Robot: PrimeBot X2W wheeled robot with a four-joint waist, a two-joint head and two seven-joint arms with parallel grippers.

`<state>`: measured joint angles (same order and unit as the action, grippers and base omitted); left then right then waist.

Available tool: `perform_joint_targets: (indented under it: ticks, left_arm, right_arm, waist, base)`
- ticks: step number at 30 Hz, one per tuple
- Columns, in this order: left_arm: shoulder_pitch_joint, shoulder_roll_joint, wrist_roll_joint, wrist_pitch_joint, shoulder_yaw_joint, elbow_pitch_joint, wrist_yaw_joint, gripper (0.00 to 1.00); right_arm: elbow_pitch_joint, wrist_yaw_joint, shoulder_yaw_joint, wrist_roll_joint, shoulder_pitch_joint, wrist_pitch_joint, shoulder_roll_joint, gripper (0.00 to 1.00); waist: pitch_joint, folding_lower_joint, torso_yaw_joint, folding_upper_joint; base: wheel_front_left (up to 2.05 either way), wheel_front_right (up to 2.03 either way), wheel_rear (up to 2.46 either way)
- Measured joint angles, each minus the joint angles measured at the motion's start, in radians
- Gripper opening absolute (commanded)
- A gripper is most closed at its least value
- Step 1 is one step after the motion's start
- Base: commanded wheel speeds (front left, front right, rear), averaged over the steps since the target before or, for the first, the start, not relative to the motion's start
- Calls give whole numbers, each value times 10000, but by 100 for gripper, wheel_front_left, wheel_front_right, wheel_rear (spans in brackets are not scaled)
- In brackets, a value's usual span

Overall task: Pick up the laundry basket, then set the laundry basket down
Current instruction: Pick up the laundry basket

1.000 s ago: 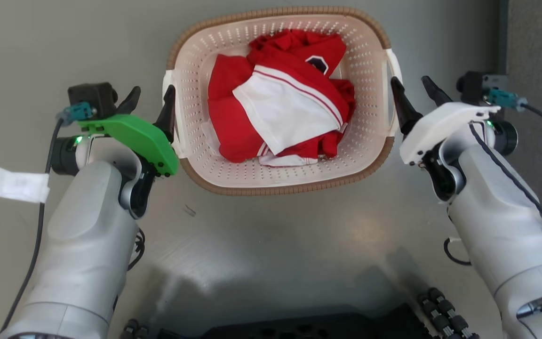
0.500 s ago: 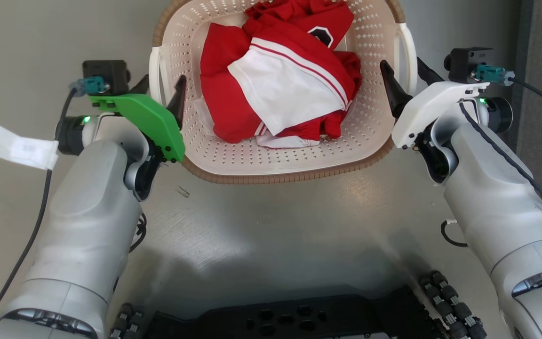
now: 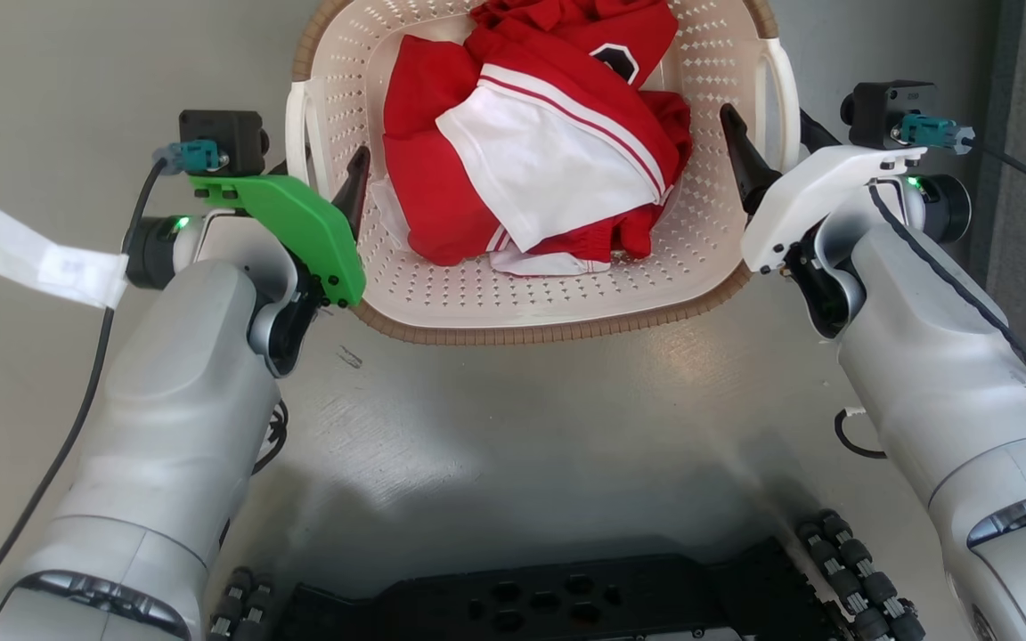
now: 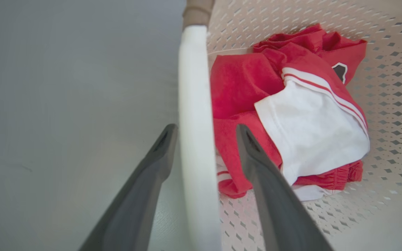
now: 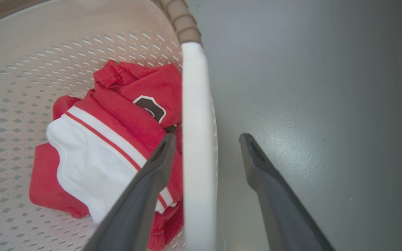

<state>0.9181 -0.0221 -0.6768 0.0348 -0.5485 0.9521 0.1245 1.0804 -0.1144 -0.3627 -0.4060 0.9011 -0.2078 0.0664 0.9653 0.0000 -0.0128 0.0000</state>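
**Both grippers now astride the handles**

Laundry basket (image 3: pixel 522 307) sits on grey floor (image 3: pixel 513 418) dead ahead, with red-and-white clothes (image 3: pixel 540 151) inside. 1 s ago both grippers sat just outside it. Now left gripper (image 3: pixel 321 169) and right gripper (image 3: pixel 764 117) each straddle one of the white handles (image 4: pixel 194 104), 1 finger inside, 1 outside, jaws apart and not clamped. Bare floor flanks both sides. Forearms reach forward.

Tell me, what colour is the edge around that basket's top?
Brown, with a woven look; the laundry basket's rim shows best in the head view.
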Motion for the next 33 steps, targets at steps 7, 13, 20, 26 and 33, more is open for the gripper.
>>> perform_joint_targets:
  ticks: [7,13,20,26,33]
  left_arm:
    - [105,-4,-345,25,-382,121,-29,0]
    - [103,-8,-510,201,-723,299,-29,0]
    - [-38,-8,-1037,232,-1095,472,-29,0]
    - [-268,-13,-1216,192,-1394,740,-29,0]
    - [-523,-13,-1388,174,-1609,1143,-25,0]
  right_arm:
    - [334,-31,-155,-146,106,-88,-33,0]
    - [437,-35,-347,-368,82,-128,-35,0]
    - [539,-84,-734,-888,-257,-203,-29,0]
    - [508,-84,-1177,-1471,-611,4,-21,0]
    - [378,-82,-1653,-2119,-876,520,-21,0]
  waist:
    - [-81,0,21,0]
    - [-391,0,46,0]
    - [-998,0,99,0]
    - [-1719,-1,127,0]
    - [-2664,0,113,0]
  base:
    - [0,0,0]
    - [0,0,0]
    - [0,0,0]
    - [0,0,0]
    - [0,0,0]
